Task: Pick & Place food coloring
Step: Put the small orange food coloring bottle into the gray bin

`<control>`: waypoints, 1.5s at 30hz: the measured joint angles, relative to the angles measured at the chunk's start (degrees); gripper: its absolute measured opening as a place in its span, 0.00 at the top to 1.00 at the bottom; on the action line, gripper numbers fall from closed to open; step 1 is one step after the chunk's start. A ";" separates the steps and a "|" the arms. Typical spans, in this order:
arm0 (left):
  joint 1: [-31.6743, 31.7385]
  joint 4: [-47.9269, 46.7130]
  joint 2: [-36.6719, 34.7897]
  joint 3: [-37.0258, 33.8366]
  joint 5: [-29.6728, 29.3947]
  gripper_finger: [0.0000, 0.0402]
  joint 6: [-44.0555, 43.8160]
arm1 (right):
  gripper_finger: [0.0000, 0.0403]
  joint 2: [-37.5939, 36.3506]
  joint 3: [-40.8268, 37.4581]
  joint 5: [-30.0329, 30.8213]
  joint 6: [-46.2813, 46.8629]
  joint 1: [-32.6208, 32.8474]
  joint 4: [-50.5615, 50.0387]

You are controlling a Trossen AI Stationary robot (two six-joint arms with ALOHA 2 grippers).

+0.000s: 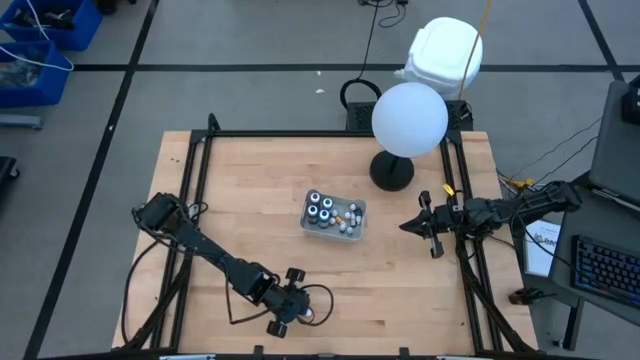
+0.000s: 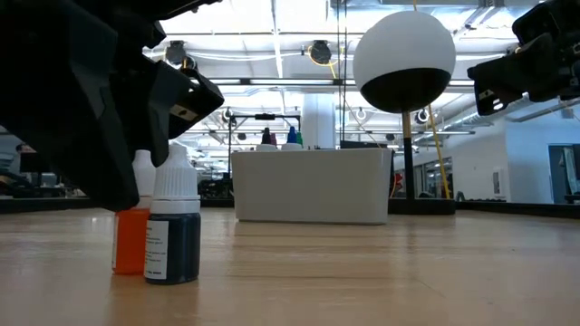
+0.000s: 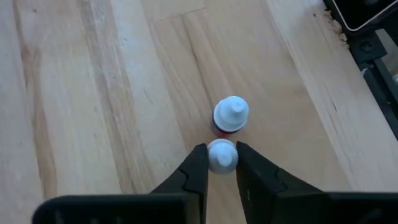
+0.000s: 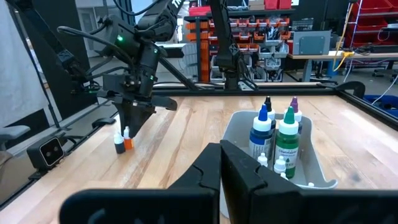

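Note:
Two small food coloring bottles with white caps stand upright on the wooden table near its front edge: a dark blue one (image 2: 174, 237) and an orange one (image 2: 130, 240). My left gripper (image 3: 222, 153) slants down over them, shut on the orange one's cap; the dark bottle stands just beyond it. The grey tray (image 1: 308, 222) at the table's middle holds larger food coloring bottles (image 4: 287, 142) and several tiny white ones. My right gripper (image 1: 412, 226) waits shut at the right edge, level, with nothing in it. My left gripper pinches the orange bottle's white cap (image 3: 222, 159) between its two fingers, one on each side. The fingers slant down from above and from the table's left. The bottle stands upright with its base on the table (image 2: 172, 279).
A white ball lamp (image 1: 410, 118) on a black base (image 1: 392, 172) stands at the far right of the table. Black frame rails (image 1: 200, 170) run along the table's edges. Bare wood lies between the tray and the small bottles.

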 joint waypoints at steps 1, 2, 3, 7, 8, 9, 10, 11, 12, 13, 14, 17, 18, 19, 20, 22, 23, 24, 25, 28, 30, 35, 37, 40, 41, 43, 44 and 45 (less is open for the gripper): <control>0.00 -0.03 -0.02 0.00 0.00 0.85 0.01 | 1.00 0.00 -0.01 0.00 0.01 0.00 0.00; 0.00 -0.03 -0.02 0.00 0.03 0.85 0.02 | 1.00 0.00 -0.03 0.00 0.02 0.00 0.00; -0.01 -0.05 -0.02 0.00 0.04 0.85 0.03 | 1.00 0.00 -0.03 0.00 0.02 0.00 0.00; -0.04 -1.40 -0.57 0.02 -0.44 0.85 0.59 | 1.00 0.00 -0.05 0.00 0.02 0.00 0.00; -0.04 -2.94 -1.36 -0.01 -1.52 0.85 0.59 | 1.00 0.00 -0.05 0.00 0.02 0.00 0.00; 0.00 -4.55 -2.41 -0.09 -2.92 0.85 0.51 | 1.00 0.00 -0.05 0.00 0.03 0.00 0.00; 0.13 -5.39 -3.62 -0.11 -4.77 0.85 0.13 | 1.00 0.00 -0.05 0.00 0.19 0.00 0.00; 0.23 -6.73 -5.24 -0.09 -6.47 0.85 -0.01 | 1.00 0.00 -0.05 0.00 0.37 0.00 0.00; 0.29 -9.19 -7.31 -0.07 -7.99 0.85 -0.04 | 1.00 -0.01 -0.05 0.00 0.44 -0.01 0.00; 0.37 -11.77 -9.44 -0.07 -9.24 0.85 -0.07 | 1.00 -0.02 -0.08 0.00 0.44 0.00 0.00; 0.39 -13.69 -11.58 -0.07 -10.55 0.85 -0.07 | 1.00 -0.02 -0.08 0.00 0.44 0.00 -0.02; 0.38 -21.64 -18.30 -0.01 -13.23 0.85 0.06 | 1.00 0.00 -0.08 0.02 0.46 -0.02 0.11; 0.35 -23.91 -20.95 -0.02 -14.07 0.85 0.13 | 1.00 -0.04 -0.09 0.02 0.46 0.00 0.01; 0.35 -25.35 -23.49 -0.02 -14.97 0.85 0.21 | 1.00 -0.08 -0.09 0.01 0.45 -0.02 -0.01; 0.37 -26.83 -26.07 -0.05 -16.05 0.85 0.40 | 1.00 -0.09 -0.10 0.02 0.45 -0.02 0.03; 0.39 -28.14 -31.62 -1.53 -17.10 0.85 1.10 | 1.00 -0.07 -0.10 0.02 0.45 -0.02 -0.03; 0.39 -27.87 -34.55 -2.95 -17.20 0.85 1.62 | 1.00 -0.07 -0.10 0.00 0.44 -0.02 -0.04; 0.39 -27.21 -37.72 -4.74 -17.26 0.85 1.98 | 1.00 -0.07 -0.10 0.02 0.44 -0.02 -0.02; 0.39 -26.35 -40.86 -7.07 -17.55 0.85 2.12 | 1.00 -0.07 -0.10 0.02 0.44 -0.02 -0.02; 0.39 -21.35 -50.73 -16.55 -18.62 0.85 1.57 | 1.00 -0.07 -0.10 0.01 0.44 -0.02 -0.03; 0.44 -18.11 -57.56 -24.03 -18.72 0.85 -0.23 | 1.00 -0.07 -0.10 0.01 0.44 -0.02 -0.04; 1.04 -11.60 -71.84 -40.45 -19.12 0.85 -8.95 | 1.00 -0.07 -0.10 0.02 0.87 0.00 -0.04; 1.61 -9.73 -75.82 -44.56 -19.15 0.85 -11.95 | 1.00 -0.07 -0.10 0.05 0.80 0.00 -0.04; 2.55 -9.61 -79.38 -47.55 -19.08 0.85 -14.77 | 1.00 -0.04 -0.10 0.18 0.59 0.00 -0.04; 2.86 -9.61 -79.91 -47.83 -19.04 0.85 -15.35 | 1.00 -0.04 -0.10 0.20 0.94 0.00 -0.04; 3.53 -9.02 -80.26 -47.89 -18.22 0.85 -15.50 | 1.00 -0.01 -0.11 0.24 2.23 0.00 -0.50; 3.84 -8.09 -80.25 -47.89 -17.41 0.85 -15.43 | 1.00 0.07 -0.29 0.26 2.66 0.00 -0.58; 4.19 -7.11 -80.19 -47.89 -16.81 0.85 -15.24 | 1.00 0.18 -0.47 0.30 2.82 0.00 -0.29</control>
